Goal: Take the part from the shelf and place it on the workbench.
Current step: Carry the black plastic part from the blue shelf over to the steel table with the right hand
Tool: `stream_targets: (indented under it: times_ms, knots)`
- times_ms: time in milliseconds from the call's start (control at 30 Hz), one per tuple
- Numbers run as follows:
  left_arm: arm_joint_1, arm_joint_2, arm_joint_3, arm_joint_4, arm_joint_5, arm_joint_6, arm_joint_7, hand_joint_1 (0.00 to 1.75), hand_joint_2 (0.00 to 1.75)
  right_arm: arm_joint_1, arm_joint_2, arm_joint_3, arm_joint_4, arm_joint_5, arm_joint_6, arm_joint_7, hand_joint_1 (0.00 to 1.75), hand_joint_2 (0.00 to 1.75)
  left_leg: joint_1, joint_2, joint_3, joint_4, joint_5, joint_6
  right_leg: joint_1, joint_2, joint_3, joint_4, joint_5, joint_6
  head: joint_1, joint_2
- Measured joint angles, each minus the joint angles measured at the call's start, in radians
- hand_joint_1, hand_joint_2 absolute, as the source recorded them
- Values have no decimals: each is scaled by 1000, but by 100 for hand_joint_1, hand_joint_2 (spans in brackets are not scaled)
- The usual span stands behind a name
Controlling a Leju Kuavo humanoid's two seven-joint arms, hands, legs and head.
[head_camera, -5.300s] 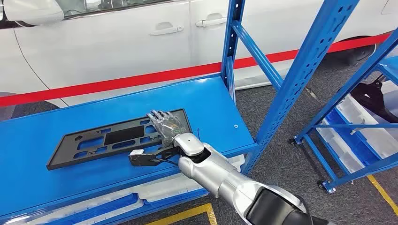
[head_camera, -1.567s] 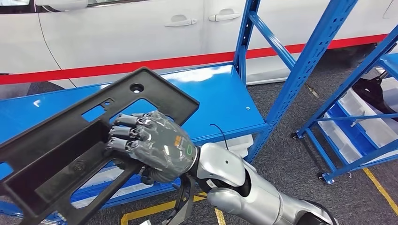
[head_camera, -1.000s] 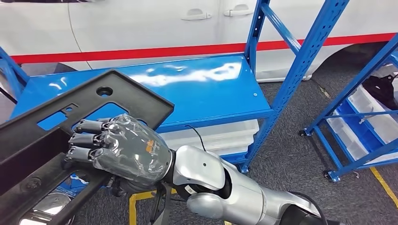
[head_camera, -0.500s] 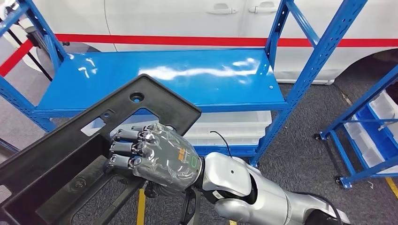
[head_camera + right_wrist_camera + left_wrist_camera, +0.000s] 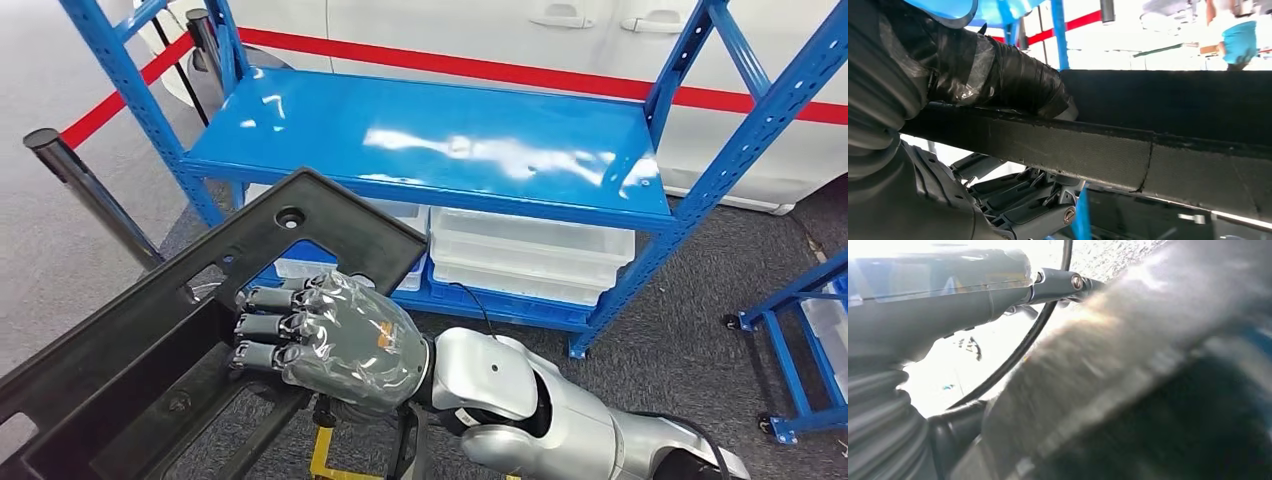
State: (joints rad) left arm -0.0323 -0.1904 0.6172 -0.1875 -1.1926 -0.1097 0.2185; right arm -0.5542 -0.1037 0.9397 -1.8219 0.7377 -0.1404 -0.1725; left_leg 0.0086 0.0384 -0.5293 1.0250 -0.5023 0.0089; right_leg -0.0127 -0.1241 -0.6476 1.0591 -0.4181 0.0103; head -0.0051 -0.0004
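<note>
The part [image 5: 150,310] is a long black plastic panel with cut-outs and a round hole near its end. It slants across the lower left of the head view, off the shelf and above the floor. My right hand [image 5: 330,340], wrapped in clear film, grips its inner rail with the fingers curled over it. In the right wrist view the taped thumb [image 5: 998,75] presses on the part's edge [image 5: 1148,150]. The blue shelf [image 5: 450,150] stands bare beyond the part. My left hand [image 5: 878,440] appears sharp in the left wrist view, and an extended finger can be made out.
White bins [image 5: 530,255] sit under the blue shelf. A white car [image 5: 500,30] stands behind it, beyond a red barrier belt. A black post [image 5: 85,190] is at the left, another blue rack [image 5: 800,300] at the right. A person in teal [image 5: 1243,35] stands far off.
The whole picture has shifted as the camera turned left: the shelf now lies farther off and the grey floor and a post have come in. My right hand still holds the part.
</note>
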Motion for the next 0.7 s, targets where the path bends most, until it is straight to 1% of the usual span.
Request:
stream_targets:
  times_ms: [33,67,100,133,167,200,233,267,300,333,367,400,433,467,500,533,567,600,633,667,700]
  knots:
    - [0,0,0,0,1,-1,-1,0,175,0,-1,0,1,0,2,0,175,175,0,-8,-11,-3,13,12,-3,22,-6,14,-24,6,0,0]
    - [-2,-1,0,0,1,-1,-2,0,175,1,-2,0,2,0,3,1,175,175,1,-16,-25,-6,28,22,-5,51,-16,44,-67,11,0,0]
    - [-5,-2,0,0,1,-1,-3,0,175,2,-4,1,3,0,5,1,175,175,0,-24,-41,-6,43,28,-6,84,-26,91,-122,13,0,0]
    - [-8,-2,0,0,1,-2,-4,0,175,3,-5,1,4,0,8,1,175,175,-2,-34,-58,-5,57,31,-4,104,-36,147,-172,11,0,0]
    - [-9,-3,0,0,1,-2,-5,0,175,4,-7,1,5,1,13,2,175,175,-4,-46,-76,-5,72,33,-2,113,-42,200,-201,9,0,0]
    - [-9,-3,0,0,1,-2,-6,0,175,5,-8,2,7,2,19,4,175,175,-7,-57,-94,-4,86,34,1,117,-38,237,-207,5,0,0]
    - [-9,-3,0,0,1,-2,-7,0,175,5,-9,3,10,4,26,7,175,175,-10,-70,-112,-3,100,33,4,120,-21,243,-188,-1,0,0]
    - [-10,-3,0,0,0,-2,-9,0,175,6,-10,4,14,7,33,10,175,175,-12,-83,-128,-3,113,33,8,125,13,217,-158,-10,0,0]
    - [-11,-3,0,0,0,-3,-12,0,175,7,-12,6,19,11,39,12,175,175,-13,-96,-141,-2,126,31,12,141,60,161,-132,-20,0,0]
    - [-13,-4,0,0,-1,-3,-13,0,175,7,-13,8,24,14,44,15,175,175,-14,-108,-153,-2,139,29,16,163,112,88,-125,-31,0,0]
    - [-15,-5,0,0,-1,-4,-15,0,175,8,-14,9,31,17,47,17,175,175,-13,-120,-161,-4,153,26,19,182,153,25,-127,-37,0,0]
    - [-16,-5,0,0,-2,-4,-15,0,175,9,-16,10,38,20,49,18,175,175,-12,-130,-165,-8,166,21,22,198,178,-20,-135,-42,1,0]
    - [-16,-6,0,0,-3,-5,-15,0,175,10,-18,10,45,22,50,19,175,175,-10,-142,-168,-14,180,14,24,199,186,-45,-139,-44,1,0]
    - [-13,-5,0,0,-3,-5,-16,0,175,11,-19,10,53,24,51,20,175,175,-10,-155,-169,-23,195,6,24,189,181,-53,-130,-44,2,0]
    - [-11,-4,0,0,-4,-6,-16,0,175,12,-20,11,62,27,51,21,175,175,-10,-157,-173,-28,199,0,22,176,175,-61,-117,-47,2,0]
    - [-10,-3,0,0,-4,-6,-16,0,175,13,-21,11,69,29,52,22,175,175,-12,-146,-180,-21,185,-4,19,161,169,-69,-102,-51,1,0]
    - [-10,-2,-1,0,-5,-6,-16,0,175,15,-22,11,76,32,53,24,175,175,-12,-124,-191,4,148,-8,16,146,159,-76,-86,-56,1,0]
    - [-11,0,-1,0,-5,-6,-16,0,175,18,-23,11,81,35,53,27,175,175,-9,-95,-204,51,93,-11,15,130,149,-79,-72,-59,0,0]
    - [-12,1,-1,0,-5,-7,-16,0,175,22,-24,11,86,38,53,29,175,175,-5,-73,-218,114,38,-18,16,116,135,-79,-61,-62,0,0]
    - [-12,3,-1,0,-5,-7,-16,0,175,26,-25,12,91,41,53,31,175,175,1,-62,-228,181,2,-25,17,99,120,-76,-51,-61,0,0]
    - [-12,5,0,0,-5,-7,-16,0,175,30,-25,12,95,44,53,33,175,175,7,-57,-230,235,-7,-33,16,82,103,-70,-42,-59,0,0]
